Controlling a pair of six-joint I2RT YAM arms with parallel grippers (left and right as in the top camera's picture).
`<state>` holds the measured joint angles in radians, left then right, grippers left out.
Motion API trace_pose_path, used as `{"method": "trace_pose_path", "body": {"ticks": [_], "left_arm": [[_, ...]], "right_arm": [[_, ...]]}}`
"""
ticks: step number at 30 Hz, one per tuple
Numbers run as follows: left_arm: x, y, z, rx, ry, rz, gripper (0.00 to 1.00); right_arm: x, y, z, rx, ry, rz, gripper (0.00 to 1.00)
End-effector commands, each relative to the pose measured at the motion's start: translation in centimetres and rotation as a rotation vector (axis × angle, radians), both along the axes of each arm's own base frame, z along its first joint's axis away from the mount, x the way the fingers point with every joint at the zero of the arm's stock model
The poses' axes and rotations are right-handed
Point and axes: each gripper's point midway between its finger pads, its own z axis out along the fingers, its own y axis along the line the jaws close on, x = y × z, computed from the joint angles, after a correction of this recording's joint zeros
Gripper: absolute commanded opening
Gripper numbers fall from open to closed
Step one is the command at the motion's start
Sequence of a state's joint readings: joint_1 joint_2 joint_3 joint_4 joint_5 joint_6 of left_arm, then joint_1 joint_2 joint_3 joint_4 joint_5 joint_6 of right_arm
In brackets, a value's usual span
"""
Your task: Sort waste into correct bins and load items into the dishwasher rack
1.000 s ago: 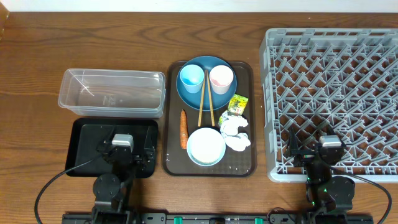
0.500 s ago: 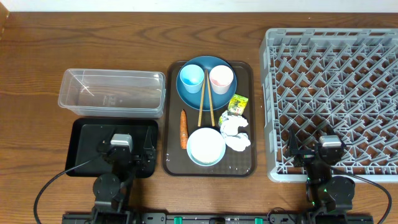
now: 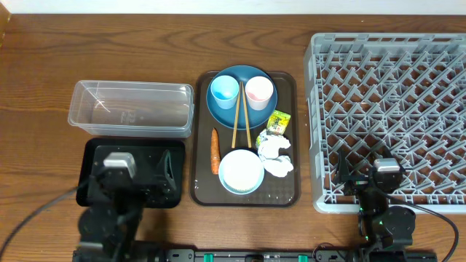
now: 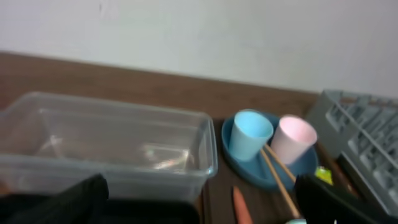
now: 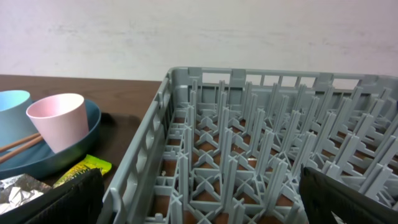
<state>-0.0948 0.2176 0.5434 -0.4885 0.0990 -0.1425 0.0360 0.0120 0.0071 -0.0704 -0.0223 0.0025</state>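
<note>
Well, at the far left the left tool (image 3: 135, 175) hangs over the shallow black tray (image 3: 95, 156), its jaws spread wide and holding nothing, and the clear tub (image 3: 131, 109) sits just behind it. In the middle of the tabletop, the brown serving tray (image 3: 196, 145) carries the blue plate (image 3: 256, 115) with the light-blue cup (image 3: 223, 91), pink cup (image 3: 259, 91) and chopsticks (image 3: 236, 116) on it. Nearer the arms lie the carrot (image 3: 215, 151), white bowl (image 3: 241, 172), snack wrapper (image 3: 277, 121) and crumpled foil (image 3: 275, 155). On the right, the right tool (image 3: 386, 175) sits over the near edge of the grey dishwasher rack (image 3: 393, 109), jaws equally wide, empty.
</note>
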Motion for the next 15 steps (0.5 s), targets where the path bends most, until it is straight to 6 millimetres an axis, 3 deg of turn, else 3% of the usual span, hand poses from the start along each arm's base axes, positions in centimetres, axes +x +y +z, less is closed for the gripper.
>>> {"method": "trace_pose_path", "body": {"ticks": [1, 9, 15], "left_arm": [[0.6, -0.8, 2.8, -0.022, 0.090, -0.033, 0.98], [4.2, -2.3, 4.7, -0.019, 0.573, -0.088, 0.98], [6.5, -3.9, 5.2, -0.030, 0.804, -0.137, 0.98]], "right_arm": [[0.0, -0.2, -0.1, -0.015, 0.000, -0.011, 0.99], [0.0, -0.2, -0.1, -0.015, 0.000, -0.011, 0.99], [0.0, -0.2, -0.1, -0.015, 0.000, -0.011, 0.99]]}}
